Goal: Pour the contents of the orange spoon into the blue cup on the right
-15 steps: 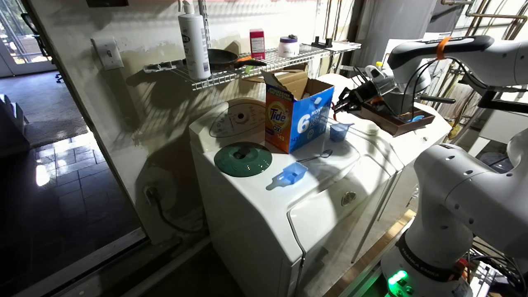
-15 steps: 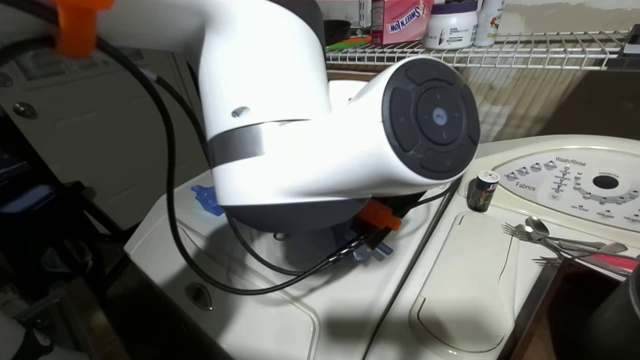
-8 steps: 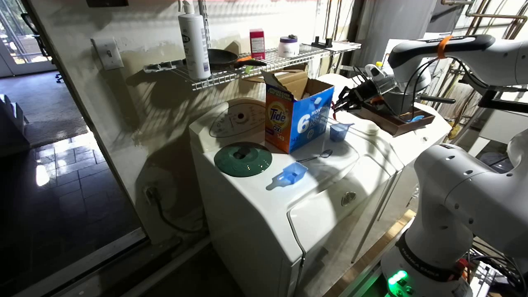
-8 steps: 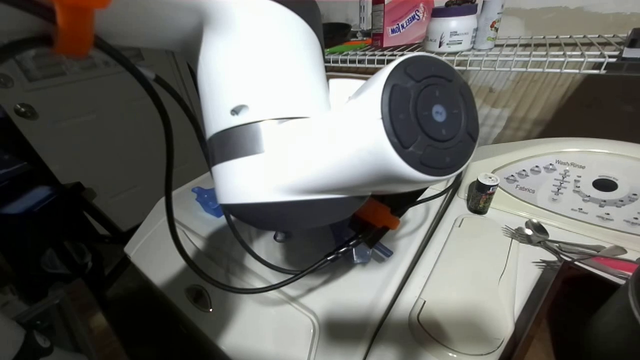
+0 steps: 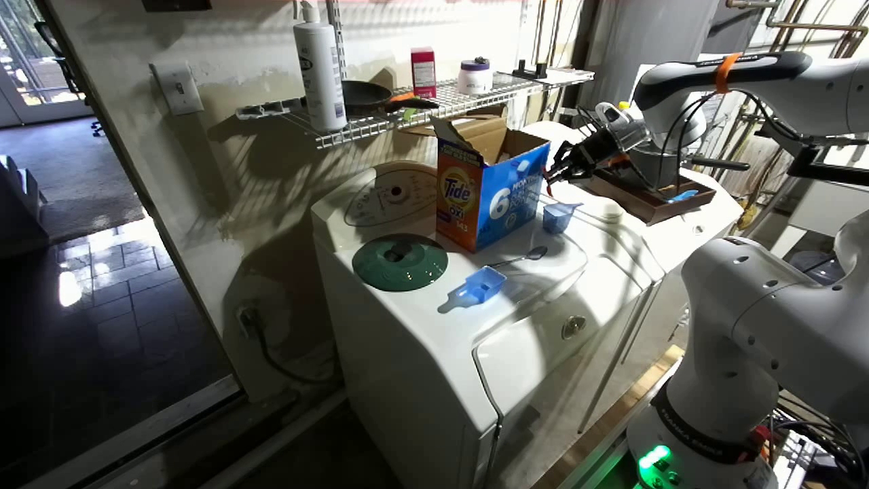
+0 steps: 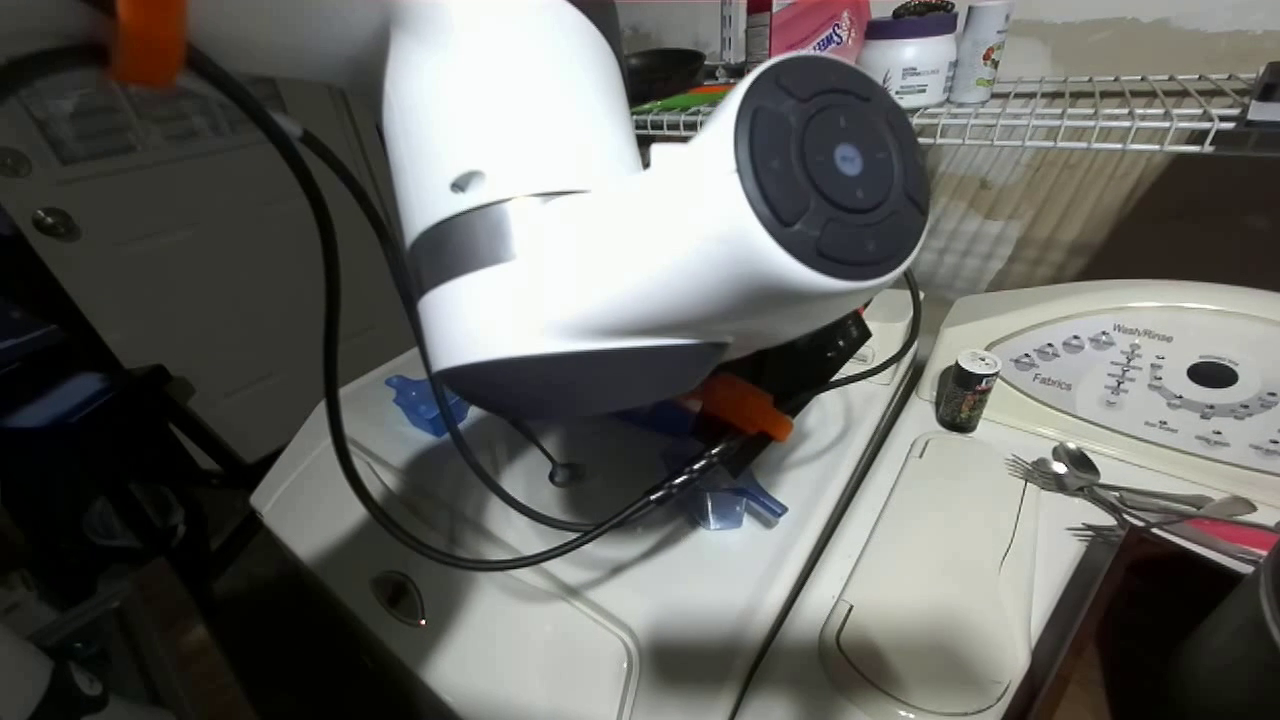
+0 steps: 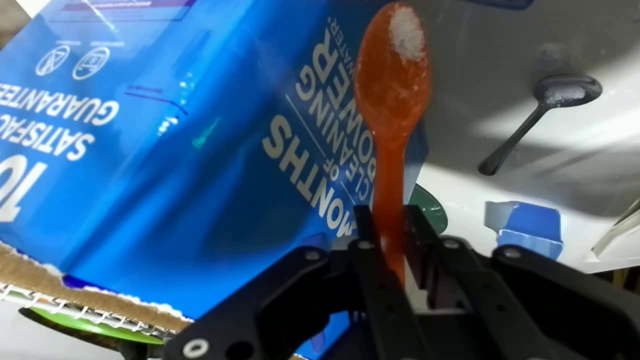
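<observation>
- A white robot arm (image 5: 743,319) reaches over a white appliance (image 5: 414,309), its black gripper (image 7: 388,220) clamped on the handle of an orange spoon (image 7: 392,85).
- White powder (image 7: 407,32) lies along one side of the orange spoon's bowl, toward the tip, as seen from the wrist.
- The orange spoon is beside the blue face of an opened Tide box (image 5: 512,197); whether the two touch cannot be told.
- The blue cup on the right (image 5: 558,221) sits upright just beside the box, below the gripper in an exterior view; whether the spoon is squarely over it cannot be judged.
- A second blue cup (image 5: 483,285) rests near a green dish (image 5: 400,273), with a metal spoon (image 5: 536,252) lying between the cups, pale grains (image 7: 565,93) in its bowl.
- Behind, a wire shelf (image 5: 506,85) holds a white pump bottle (image 5: 319,75), a dark pan (image 5: 366,95), a pink box (image 5: 423,73) and a purple-lidded jar (image 5: 475,79).
- In an exterior view, the arm covers most of the gripper, while a small dark shaker (image 6: 967,390) stands near forks and spoons (image 6: 1075,458) on the adjoining machine (image 6: 940,570).
</observation>
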Robot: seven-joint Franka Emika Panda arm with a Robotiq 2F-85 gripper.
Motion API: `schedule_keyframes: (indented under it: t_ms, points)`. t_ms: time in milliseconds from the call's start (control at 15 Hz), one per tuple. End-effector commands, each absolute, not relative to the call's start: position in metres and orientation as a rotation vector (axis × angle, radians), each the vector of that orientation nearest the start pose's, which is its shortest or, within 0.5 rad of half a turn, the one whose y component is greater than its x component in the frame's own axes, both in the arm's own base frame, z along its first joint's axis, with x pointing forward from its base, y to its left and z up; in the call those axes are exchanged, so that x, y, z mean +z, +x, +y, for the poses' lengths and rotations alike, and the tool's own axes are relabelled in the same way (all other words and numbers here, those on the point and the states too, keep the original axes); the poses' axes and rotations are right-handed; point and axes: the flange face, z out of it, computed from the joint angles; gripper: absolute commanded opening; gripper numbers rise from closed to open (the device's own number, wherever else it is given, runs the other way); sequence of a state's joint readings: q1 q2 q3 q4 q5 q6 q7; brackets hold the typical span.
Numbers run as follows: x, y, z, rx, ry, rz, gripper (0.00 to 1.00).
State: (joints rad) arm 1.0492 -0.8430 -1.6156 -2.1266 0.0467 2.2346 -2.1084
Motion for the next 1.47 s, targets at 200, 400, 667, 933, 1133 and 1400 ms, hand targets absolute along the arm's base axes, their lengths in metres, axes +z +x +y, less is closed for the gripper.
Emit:
schedule_keyframes:
  t_ms: [200,400,667,933,1133,1400]
  points:
    - [0.378,0.438,-0.325,-1.027,-2.193,-1.899,0.05]
    - [0.377,0.438,-0.313,-0.912,-2.250,-1.950,0.05]
    - [0.378,0.438,-0.293,-0.733,-2.285,-2.080,0.05]
    - [0.381,0.437,-0.279,-0.569,-2.340,-2.186,0.05]
    - [0.381,0.436,-0.271,-0.445,-2.376,-2.240,0.05]
    - [0.365,0.431,-0.251,-0.274,-2.350,-2.274,0.05]
